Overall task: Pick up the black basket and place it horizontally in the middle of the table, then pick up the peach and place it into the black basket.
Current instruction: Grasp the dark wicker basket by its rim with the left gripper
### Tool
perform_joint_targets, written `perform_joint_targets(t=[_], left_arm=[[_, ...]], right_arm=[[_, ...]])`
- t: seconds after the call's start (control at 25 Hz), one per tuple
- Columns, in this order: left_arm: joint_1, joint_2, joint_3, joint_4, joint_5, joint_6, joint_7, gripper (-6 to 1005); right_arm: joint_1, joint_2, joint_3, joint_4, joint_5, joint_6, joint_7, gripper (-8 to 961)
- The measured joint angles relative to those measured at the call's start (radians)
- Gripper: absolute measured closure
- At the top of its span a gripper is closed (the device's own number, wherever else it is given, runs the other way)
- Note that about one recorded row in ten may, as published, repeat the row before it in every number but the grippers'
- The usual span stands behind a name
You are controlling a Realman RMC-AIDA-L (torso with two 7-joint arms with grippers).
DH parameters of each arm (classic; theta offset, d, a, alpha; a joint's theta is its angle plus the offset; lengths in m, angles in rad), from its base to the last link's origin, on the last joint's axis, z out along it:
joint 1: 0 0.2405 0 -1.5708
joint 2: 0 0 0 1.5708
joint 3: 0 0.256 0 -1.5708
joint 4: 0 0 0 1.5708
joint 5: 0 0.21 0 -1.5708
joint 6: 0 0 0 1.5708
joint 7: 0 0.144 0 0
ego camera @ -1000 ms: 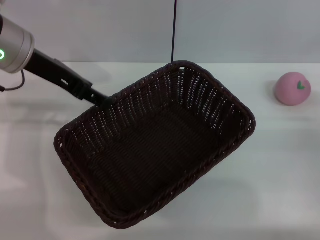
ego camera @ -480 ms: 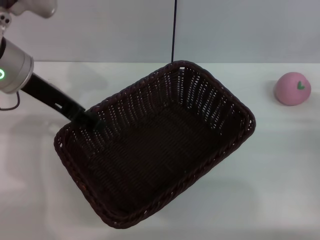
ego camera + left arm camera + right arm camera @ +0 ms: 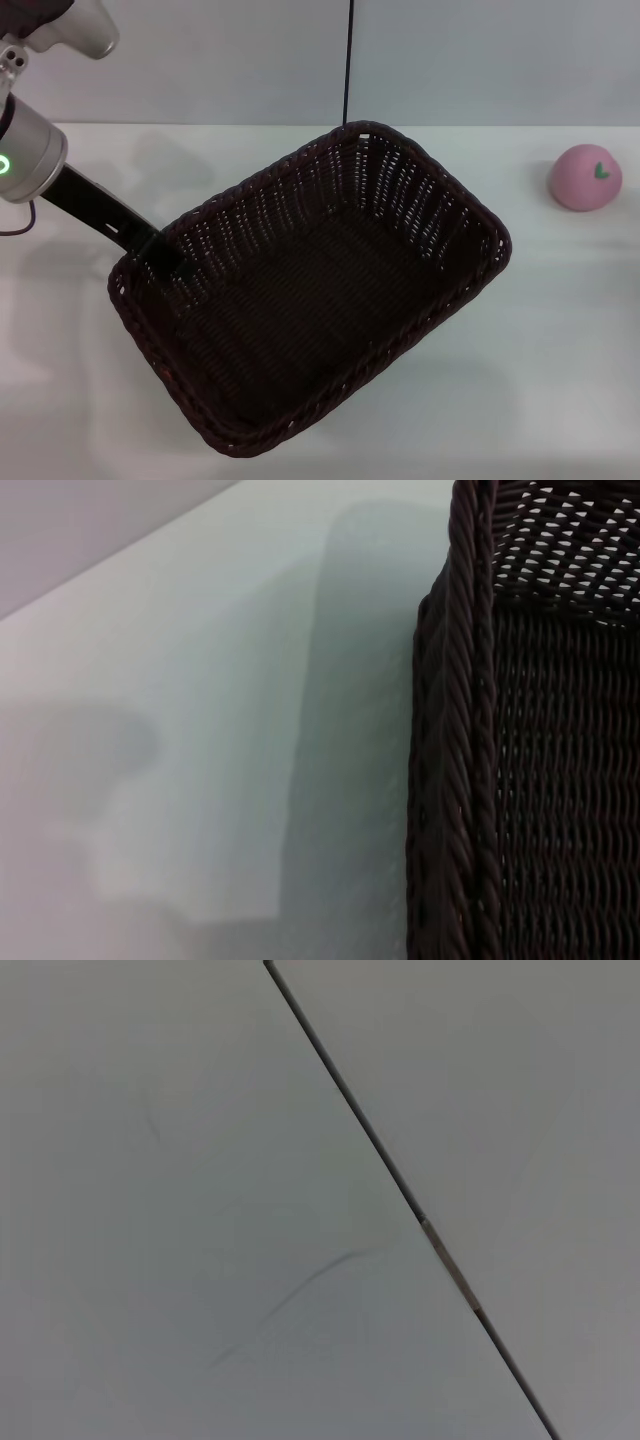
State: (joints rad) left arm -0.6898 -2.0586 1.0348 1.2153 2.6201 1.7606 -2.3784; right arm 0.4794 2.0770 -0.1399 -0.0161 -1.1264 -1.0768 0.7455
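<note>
The black basket [image 3: 310, 290] lies open side up on the white table [image 3: 560, 330], turned diagonally, one corner toward the far wall. My left gripper [image 3: 163, 256] reaches in from the left and sits at the rim of the basket's left corner, dark against the dark weave. In the left wrist view the braided rim and openwork wall of the basket [image 3: 455, 740] are very close, with bare table [image 3: 200, 730] beside them. The pink peach [image 3: 585, 177] sits alone on the table at the far right, well apart from the basket. The right gripper is out of view.
A grey wall with a thin dark vertical seam [image 3: 347, 60] stands behind the table. The right wrist view shows only a plain grey surface crossed by a dark diagonal line [image 3: 400, 1180].
My left gripper has slid down along the basket's left rim toward its left corner and lower onto it. The basket and the peach have not moved.
</note>
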Motion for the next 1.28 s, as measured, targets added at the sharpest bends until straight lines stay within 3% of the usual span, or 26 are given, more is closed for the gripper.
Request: perform_joint_targets(t=[0.44,0.48,1.0,1.28], left_arm=[[0.005,0.000,0.005,0.000,0.000,0.002,0.010,578],[0.005,0.000,0.005,0.000,0.000,0.002,0.011,804],[0.025,-0.003,-0.006,0.040,-0.025,-0.039,0.074,812],[0.048,-0.001,-0.049,0.079,-0.145,-0.045,0.179,812]], right_arm=[[0.005,0.000,0.005,-0.003,0.004,0.013,0.000,443],[0.005,0.000,0.006,-0.003,0.004,0.013,0.000,443],[0.003,0.000,0.006,-0.005,0.005,0.023,0.000,444],[0.002,0.000,0.008,-0.005,0.005,0.023,0.006,444]])
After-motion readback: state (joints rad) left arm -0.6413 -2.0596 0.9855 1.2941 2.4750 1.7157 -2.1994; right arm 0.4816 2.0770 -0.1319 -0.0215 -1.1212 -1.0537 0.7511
